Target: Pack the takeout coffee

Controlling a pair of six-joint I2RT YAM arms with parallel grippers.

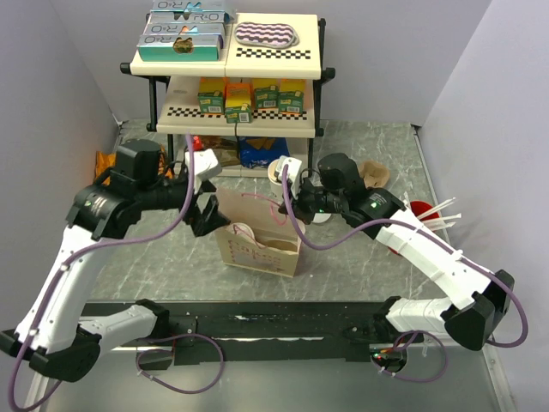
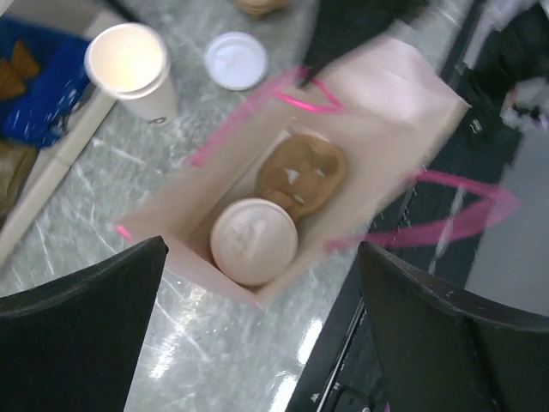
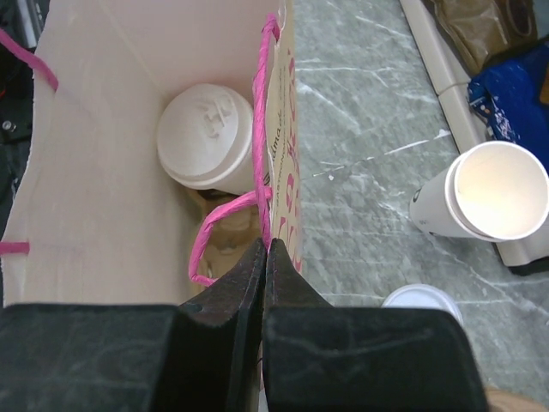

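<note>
The takeout coffee (image 3: 206, 133), a cream cup with a white lid, stands upright inside a tan paper bag (image 3: 103, 180) with pink handles. A brown cardboard cup carrier lies beside the takeout coffee (image 2: 254, 241) in the bag. My right gripper (image 3: 266, 249) is shut on the bag's right rim, next to a pink handle. In the top view the right gripper (image 1: 287, 206) sits at the far right corner of the bag (image 1: 262, 253). My left gripper (image 1: 206, 212) hovers open over the bag's left end, nothing between its fingers (image 2: 86, 326).
A lidless cream cup (image 3: 493, 193) and a loose white lid (image 3: 420, 300) sit on the marble table behind the bag. A red cup with straws (image 1: 420, 215) stands far right. A three-tier shelf (image 1: 232, 120) with boxes and a blue packet (image 1: 262, 150) are behind.
</note>
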